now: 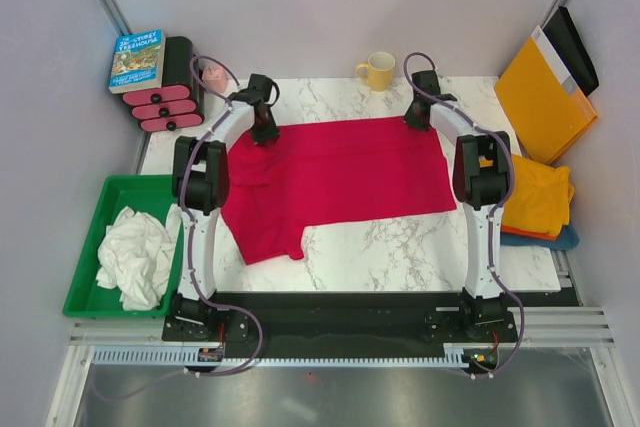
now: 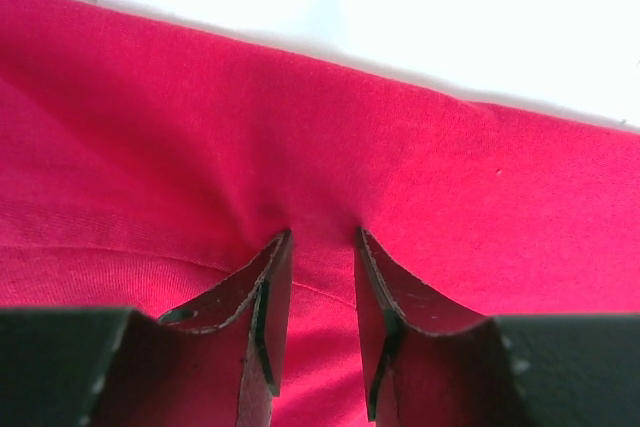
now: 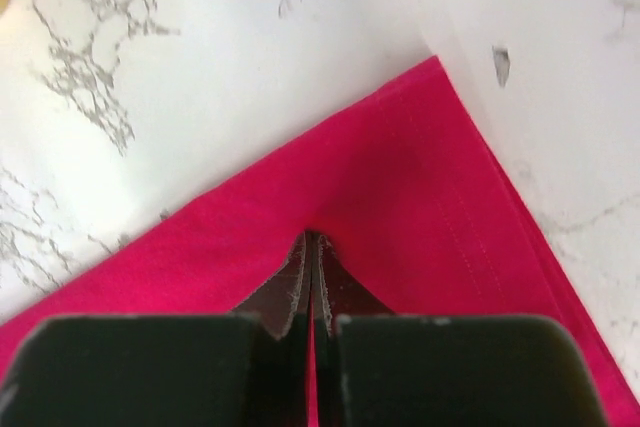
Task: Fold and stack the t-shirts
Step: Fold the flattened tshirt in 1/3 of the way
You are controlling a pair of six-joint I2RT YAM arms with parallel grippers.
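Observation:
A crimson red t-shirt [image 1: 340, 177] lies spread across the marble table, one sleeve hanging toward the near left. My left gripper [image 1: 264, 133] rests on its far left edge. In the left wrist view the gripper [image 2: 322, 235] has its jaws apart, tips pressed into the red cloth [image 2: 420, 147], which puckers between them. My right gripper [image 1: 420, 117] is at the shirt's far right corner. In the right wrist view the gripper [image 3: 313, 237] is shut, with a thin strip of the red cloth [image 3: 430, 187] pinched between its jaws.
A mustard-yellow shirt [image 1: 535, 197] lies folded at the right on an orange-red one and a blue one [image 1: 562, 240]. A white shirt [image 1: 135, 252] sits crumpled in a green bin [image 1: 85, 247]. Also here are an orange-yellow envelope [image 1: 540, 97], a yellow mug [image 1: 378, 70], a book [image 1: 137, 59] and pink drawers [image 1: 165, 102].

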